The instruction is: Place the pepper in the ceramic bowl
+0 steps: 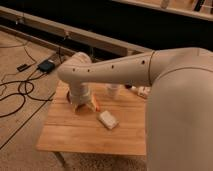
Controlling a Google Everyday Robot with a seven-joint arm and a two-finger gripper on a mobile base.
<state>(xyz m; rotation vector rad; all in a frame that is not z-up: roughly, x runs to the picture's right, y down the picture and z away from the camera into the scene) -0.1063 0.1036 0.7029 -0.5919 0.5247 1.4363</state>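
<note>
My gripper (83, 104) hangs down from the white arm (115, 67) over the left back part of the wooden table (75, 132), well above its top. The orange pepper (96, 104) shows right at the gripper's right side; I cannot tell whether it is held or lying on the table. A dark sliver (67, 98) at the gripper's left looks like the rim of the maroon ceramic bowl; the rest of it is hidden behind the arm.
A pale rectangular block (108, 120) lies on the table in front and right of the gripper. A small white cup (113, 91) stands behind it. Cables and a dark box (46, 65) lie on the floor to the left.
</note>
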